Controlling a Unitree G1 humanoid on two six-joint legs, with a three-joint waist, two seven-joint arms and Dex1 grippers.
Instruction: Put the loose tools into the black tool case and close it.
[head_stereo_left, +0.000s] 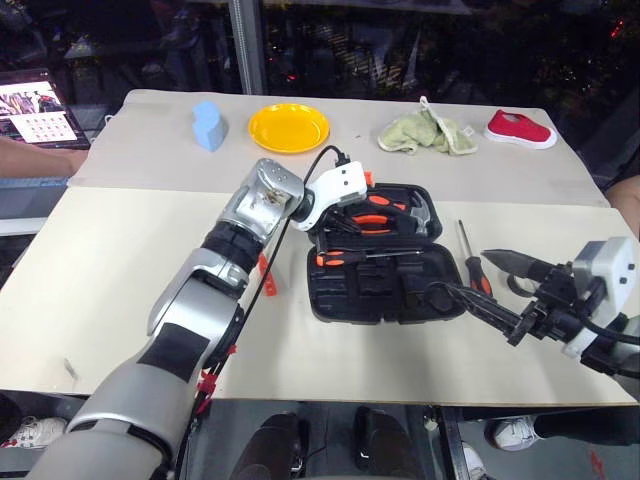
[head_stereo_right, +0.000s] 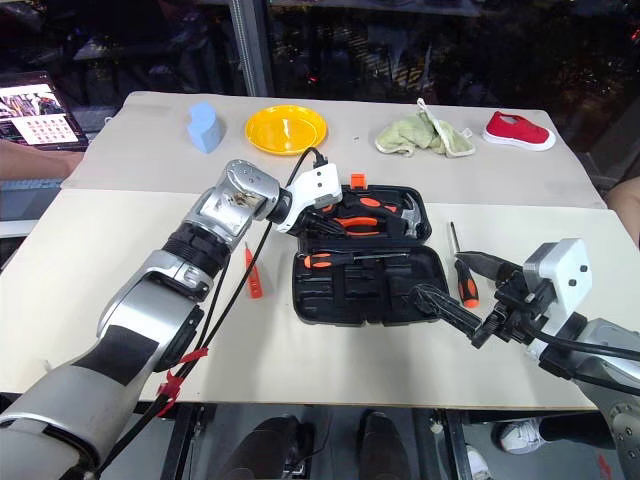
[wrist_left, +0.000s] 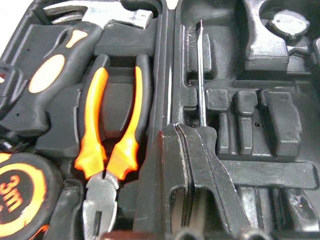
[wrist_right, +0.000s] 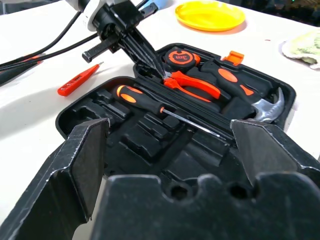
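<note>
Black tool case (head_stereo_right: 365, 270): moulded plastic clamshell lying fully open on the worktop (head_stereo_right: 90, 260), between the two pincers; the left pincer's tip is over its middle hinge line, the right pincer just off its near right corner. An orange latch tab (wrist_right: 231, 56) stands on its far rim.
Case halves: the half beyond the left pincer holds a hammer (wrist_left: 50, 75), orange-handled pliers (wrist_left: 112, 140) and a tape measure (wrist_left: 20, 200); the near half has shaped recesses, mostly empty.
Left pincer (wrist_right: 147, 59): black fingers pressed together with nothing between them, pointing down at the hinge ridge beside the pliers.
Right pincer (head_stereo_left: 470, 285): fingers wide apart, empty, hovering low just right of the case and aimed toward it.
Screwdriver in case (wrist_right: 150, 102): black-and-orange handle, slim steel shaft, lying in a recess of the near half alongside the hinge, its handle just beside the left pincer's tip.
Loose screwdriver (head_stereo_right: 462, 270): black-and-orange handle, on the worktop right of the case, close in front of the right pincer.
Tester screwdriver (head_stereo_right: 252, 272): slim, all orange, on the worktop left of the case, below the left arm, well apart from the right pincer.
Round recess (wrist_left: 287, 22): empty but for its moulded centre, at a corner of the near half.
</note>
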